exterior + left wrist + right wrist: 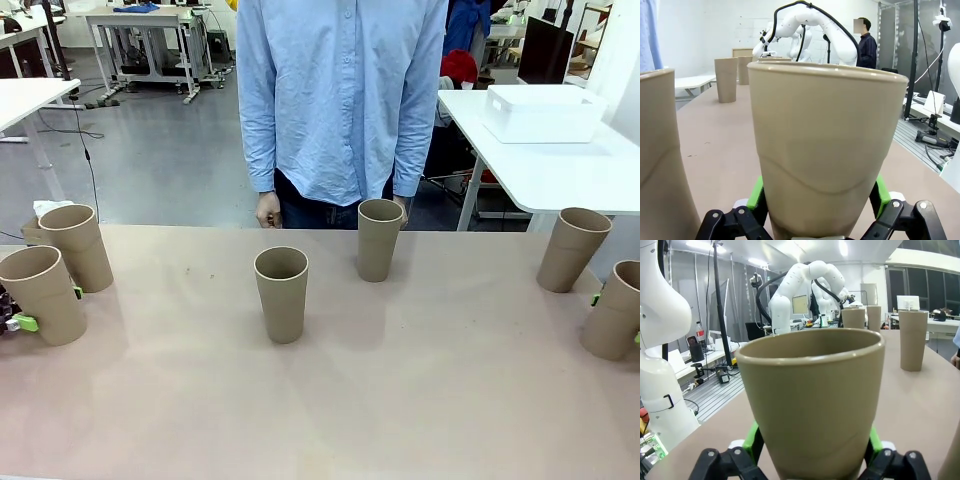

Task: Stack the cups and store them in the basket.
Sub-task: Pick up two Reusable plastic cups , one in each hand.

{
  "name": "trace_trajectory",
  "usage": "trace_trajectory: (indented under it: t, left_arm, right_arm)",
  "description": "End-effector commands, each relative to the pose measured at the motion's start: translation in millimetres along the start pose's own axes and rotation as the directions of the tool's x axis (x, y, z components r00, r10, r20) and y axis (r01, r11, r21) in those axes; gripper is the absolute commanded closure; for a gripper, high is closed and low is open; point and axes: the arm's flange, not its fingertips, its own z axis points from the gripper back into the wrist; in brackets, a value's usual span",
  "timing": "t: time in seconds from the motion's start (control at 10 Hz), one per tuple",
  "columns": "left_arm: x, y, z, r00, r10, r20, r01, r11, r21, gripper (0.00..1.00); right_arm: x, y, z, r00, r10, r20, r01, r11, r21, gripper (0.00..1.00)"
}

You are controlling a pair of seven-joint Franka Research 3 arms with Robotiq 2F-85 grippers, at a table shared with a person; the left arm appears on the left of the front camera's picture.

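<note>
Cups point(281, 293), six in all, are standing upright on the table point(420, 400): two left, two centre, two right. White basket point(545, 112) is sitting on a farther table, well apart. Left gripper point(819, 196) and right gripper point(813, 442) are each straddling a near cup, jaws spread wide, gripping nothing. Risk, as judged: an off-centre squeeze could be tipping a tall cup against its close neighbour.

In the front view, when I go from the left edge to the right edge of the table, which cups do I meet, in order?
cup at the left edge → cup just behind it → middle cup → cup in front of the person → cup farther back on the right → cup at the right edge
</note>
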Motion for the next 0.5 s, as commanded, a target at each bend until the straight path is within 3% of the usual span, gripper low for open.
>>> trace_trajectory:
  t: [0.0, 0.4]
  left_arm:
    - [3, -8, -6, 0.999, -0.035, 0.016, 0.034, 0.999, 0.020, 0.00]
    - [1, -4, -18, 0.999, -0.034, 0.028, 0.034, 0.999, 0.007, 0.00]
  right_arm:
    - [-2, 9, -9, 0.999, 0.043, -0.017, -0.043, 0.999, 0.009, 0.00]
    - [1, 8, -16, 0.999, 0.042, -0.002, -0.042, 0.999, 0.015, 0.00]
